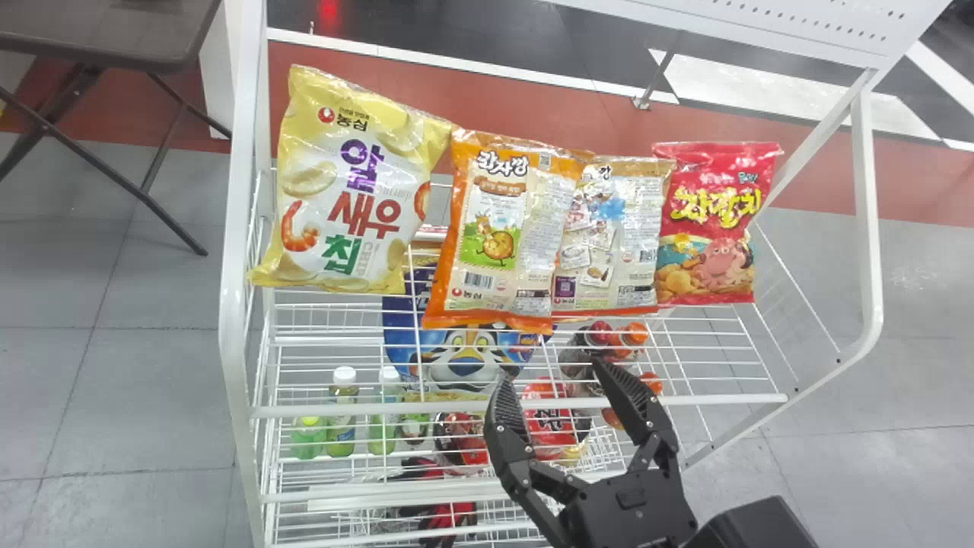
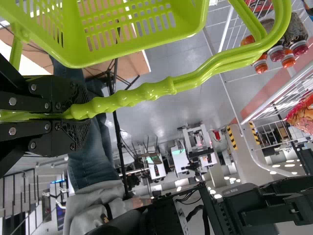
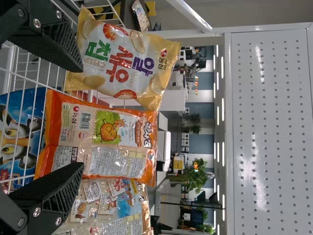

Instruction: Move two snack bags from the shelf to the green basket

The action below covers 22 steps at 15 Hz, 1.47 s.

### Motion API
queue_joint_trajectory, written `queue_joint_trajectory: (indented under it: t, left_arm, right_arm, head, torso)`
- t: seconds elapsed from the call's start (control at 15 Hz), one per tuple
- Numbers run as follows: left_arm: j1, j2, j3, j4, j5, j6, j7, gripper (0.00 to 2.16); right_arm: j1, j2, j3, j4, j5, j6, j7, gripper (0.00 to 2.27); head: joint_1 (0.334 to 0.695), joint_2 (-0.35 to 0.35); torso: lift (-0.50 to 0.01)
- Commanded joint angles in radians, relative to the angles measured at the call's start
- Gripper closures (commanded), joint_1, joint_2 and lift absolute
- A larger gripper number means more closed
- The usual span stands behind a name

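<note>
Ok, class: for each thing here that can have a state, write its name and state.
Right gripper, open, holding nothing
Left gripper, closed on the handle
Basket, held by its handle
Yellow bag, closed, tilted
Orange bags, closed, overlapping
Red bag, closed, upright
Green bottles, capped, upright

yellow bag (image 1: 346,183): purple, red, green lettering (image 1: 365,217) | orange bag (image 1: 510,228): barcode (image 1: 477,281) | red bag (image 1: 714,228): yellow lettering

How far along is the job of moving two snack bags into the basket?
Done: left gripper holds the green plastic basket by its handle. In hand: no bag; right gripper is open before the white wire shelf bearing four glossy snack bags. Left: probably both transfers.
</note>
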Motion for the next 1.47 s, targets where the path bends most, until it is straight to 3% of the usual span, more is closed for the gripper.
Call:
queue_joint_trajectory:
  t: [0.0,0.67,0.93,1.4]
  left_arm:
    - [0.001,0.0,-0.002,0.0,0.0,-0.001,-0.001,2.11]
    - [0.009,0.0,-0.003,-0.002,0.0,-0.01,-0.003,2.08]
    - [0.01,0.0,-0.003,-0.002,-0.006,-0.01,-0.004,2.08]
    - [0.0,0.011,0.002,0.012,-0.012,-0.001,-0.01,2.08]
  right_arm:
    - [0.0,0.001,-0.002,0.0,-0.001,-0.003,0.0,0.14]
    - [-0.04,0.004,-0.002,0.031,-0.007,-0.006,0.0,0.14]
    - [-0.152,0.003,-0.002,0.075,-0.009,0.046,0.0,0.14]
    - [-0.439,0.004,-0.032,0.182,-0.065,0.375,0.0,0.14]
  head:
    - [0.695,-0.35]
    - [0.695,-0.35]
    - [0.695,-0.35]
    - [0.695,-0.35]
  torso:
    - [-0.016]
    - [-0.016]
    - [-0.016]
    - [-0.016]
